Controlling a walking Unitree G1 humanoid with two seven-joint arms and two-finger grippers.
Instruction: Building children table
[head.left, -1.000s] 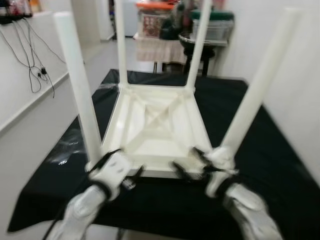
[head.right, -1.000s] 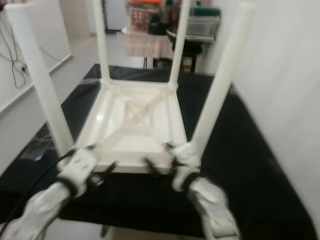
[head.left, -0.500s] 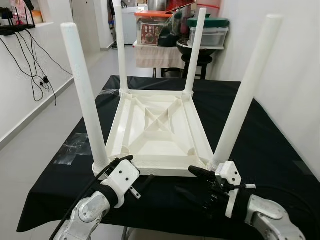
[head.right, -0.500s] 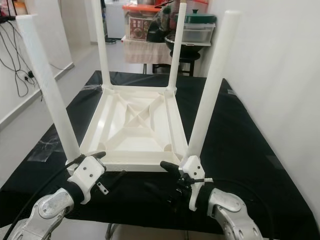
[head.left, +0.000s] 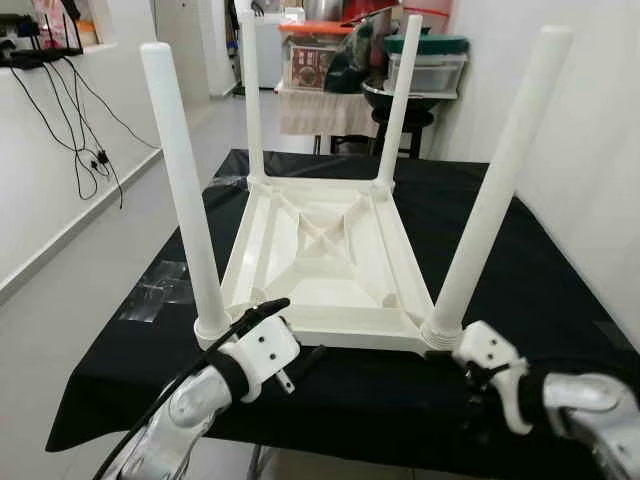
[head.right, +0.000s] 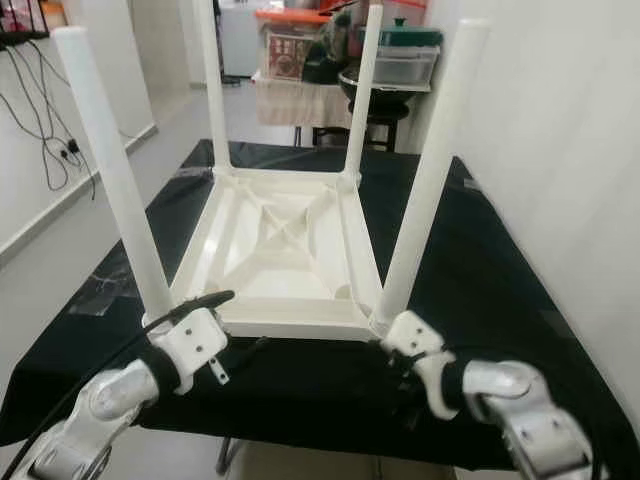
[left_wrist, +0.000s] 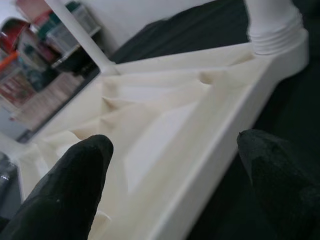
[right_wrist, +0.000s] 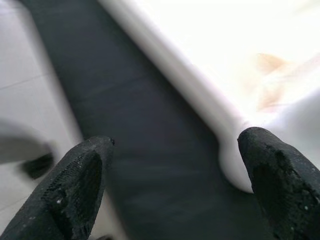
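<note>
Two open pincers, left (head.left: 290, 335) and right (right_wrist: 170, 190), seemingly beside upturned table (head.left: 330, 250)

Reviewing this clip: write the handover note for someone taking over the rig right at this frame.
Left end effector: open, empty, at the near edge of the upside-down white table by its near-left leg.
Right end effector: open, empty, just below the near-right leg.
The table rests top-down on the black cloth; all four legs stand upright in their corner sockets.
Left to do, likely: check that the legs are tight, then turn the table upright.
</note>
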